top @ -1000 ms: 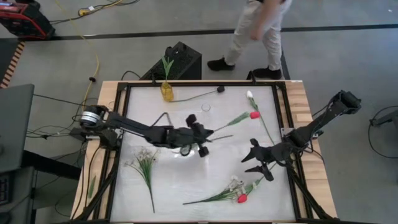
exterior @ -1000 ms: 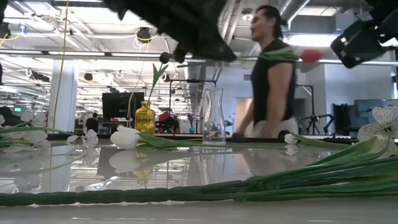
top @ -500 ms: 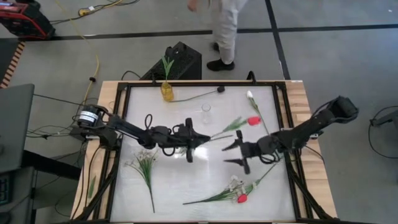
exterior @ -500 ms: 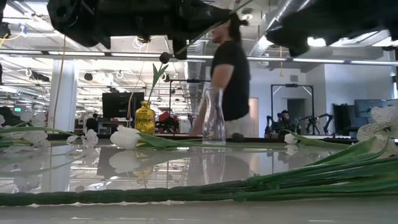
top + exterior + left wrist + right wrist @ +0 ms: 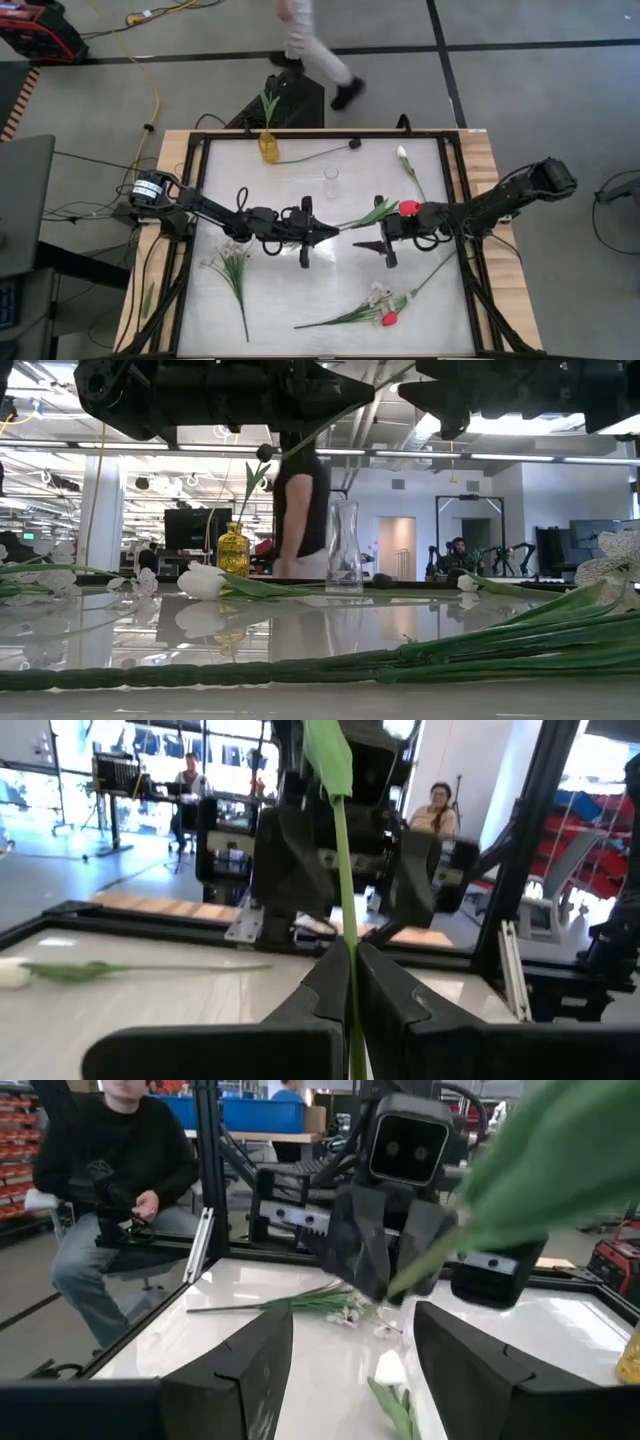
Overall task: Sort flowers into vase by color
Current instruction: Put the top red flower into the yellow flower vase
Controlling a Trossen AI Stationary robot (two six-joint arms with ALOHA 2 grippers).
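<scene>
My left gripper (image 5: 328,233) is over the middle of the table, shut on the green stem (image 5: 343,870) of a red-headed flower (image 5: 408,208). The flower is in the air and points toward the table's right. My right gripper (image 5: 372,232) faces the left one, close by, open and empty. Its fingers (image 5: 255,1370) stand wide apart below the flower's leaf (image 5: 560,1160). A clear glass vase (image 5: 331,180) stands beyond the two grippers. A yellow vase (image 5: 268,147) with a green sprig in it stands at the far edge. My left gripper pinches the stem (image 5: 346,952) near its cut end between its two fingers. The fingers are about level and point toward the table's right, and the stem runs on out past their tips. The flower is lifted clear of the table, its red head over my right gripper's body.
A white tulip (image 5: 402,153) and a dark-headed flower (image 5: 355,143) lie at the far side. A sprig of white blossoms (image 5: 232,262) lies near left. A bunch with a red head (image 5: 388,318) lies near right. A person (image 5: 310,45) walks behind the table.
My right gripper has gone from the near right toward the table's left and far edge, up to the left gripper and the held flower, staying open. My left gripper has turned a little, and the flower's head has swung toward the near edge. The person has walked left.
</scene>
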